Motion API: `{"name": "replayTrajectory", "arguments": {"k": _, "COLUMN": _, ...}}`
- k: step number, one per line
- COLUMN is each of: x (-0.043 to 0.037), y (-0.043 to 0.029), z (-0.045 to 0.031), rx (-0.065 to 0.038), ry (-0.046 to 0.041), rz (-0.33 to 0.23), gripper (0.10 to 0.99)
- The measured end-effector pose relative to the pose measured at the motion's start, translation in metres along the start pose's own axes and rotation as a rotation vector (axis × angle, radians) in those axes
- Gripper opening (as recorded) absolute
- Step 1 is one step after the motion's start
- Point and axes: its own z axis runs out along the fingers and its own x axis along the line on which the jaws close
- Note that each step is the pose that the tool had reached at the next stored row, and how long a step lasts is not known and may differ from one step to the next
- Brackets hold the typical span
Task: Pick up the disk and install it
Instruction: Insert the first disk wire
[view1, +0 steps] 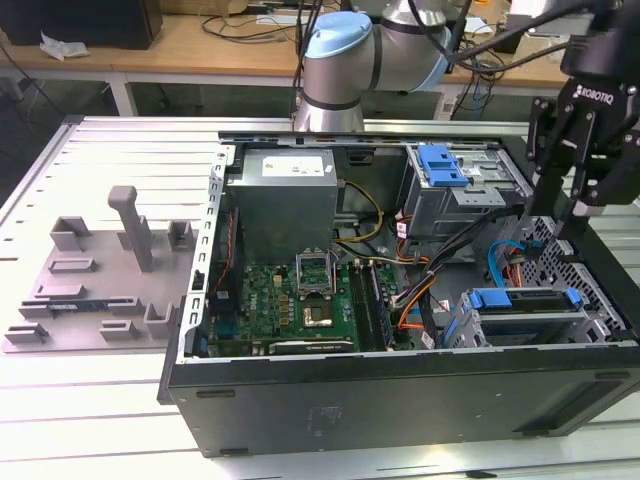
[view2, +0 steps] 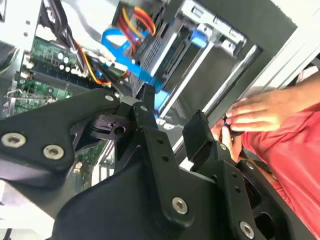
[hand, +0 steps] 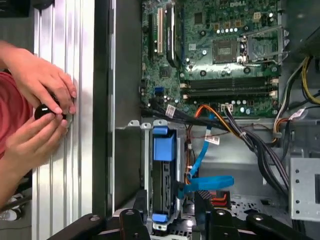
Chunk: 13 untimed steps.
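i see my gripper (view1: 577, 210) hanging over the right end of the case (view1: 400, 400) in the exterior view. its fingers (hand: 137, 212) are spread wide and hold nothing.

the disk (view1: 522, 303) is not in my grip. it sits in a bay inside the case, in the near corner on the exterior view's right, with its blue frame facing up. it looks seated there to me, but i can't tell if it is pushed all the way in.

the disk lies below the fingers and apart from them. in the first wrist view it shows in the gap between the two fingers. its long side runs along the near wall of the case, so the fingers stand one on each long side, across its short way.

the exterior view shows how high the gripper is over the bay. the wrist views don't show that well. the first wrist view shows the line-up with the disk, a blue cable (hand: 205, 182) looping just beside the disk, and the green board (hand: 225, 50) further in.

both wrist views also show a person's hands (hand: 45, 95) on the table outside the case, holding a small black thing (hand: 42, 111), well apart from the disk.
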Motion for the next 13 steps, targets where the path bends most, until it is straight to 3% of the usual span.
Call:
{"name": "replayTrajectory", "arguments": {"k": 4, "x": -0.0012, "y": -0.0002, "z": 0.0033, "rx": -0.014, "ry": -0.0005, "rz": 0.065, "gripper": 0.502}}
{"name": "replayTrajectory", "arguments": {"k": 5, "x": -0.0015, "y": -0.0004, "z": 0.0034, "rx": -0.008, "ry": 0.0091, "rz": 0.079, "gripper": 0.502}}
{"name": "replayTrajectory", "arguments": {"k": 6, "x": -0.0029, "y": -0.0005, "z": 0.0031, "rx": 0.004, "ry": 0.033, "rz": 0.088, "gripper": 0.502}}
{"name": "replayTrajectory", "arguments": {"k": 9, "x": -0.0068, "y": -0.0007, "z": 0.002, "rx": 0.025, "ry": 0.0617, "rz": 0.101, "gripper": 0.502}}
{"name": "replayTrajectory", "arguments": {"k": 11, "x": -0.0106, "y": -0.002, "z": 0.0031, "rx": 0.027, "ry": 0.0625, "rz": 0.113, "gripper": 0.502}}
{"name": "replayTrajectory", "arguments": {"k": 13, "x": -0.0139, "y": -0.0098, "z": 0.0059, "rx": 0.026, "ry": 0.0626, "rz": 0.116, "gripper": 0.502}}
